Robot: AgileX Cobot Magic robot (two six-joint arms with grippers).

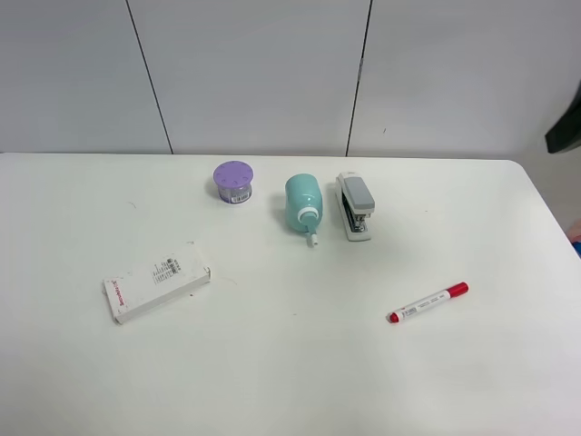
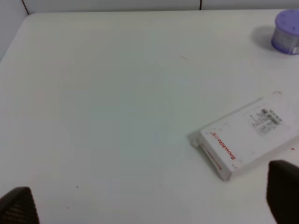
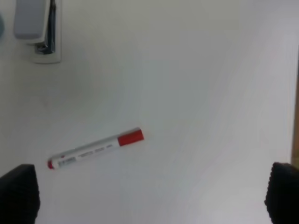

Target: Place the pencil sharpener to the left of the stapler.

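Red "Snowhite" print marks the white box (image 2: 247, 142); both grippers' fingers spread apart, holding nothing.

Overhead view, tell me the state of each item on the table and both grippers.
Mint-green pencil sharpener: lying down, just left of stapler.
White stapler with grey top: closed.
Red-capped marker: capped, lying flat.
White box with red print: closed, flat.
Purple cylinder: upright.
Left gripper: open, empty.
Right gripper: open, empty.
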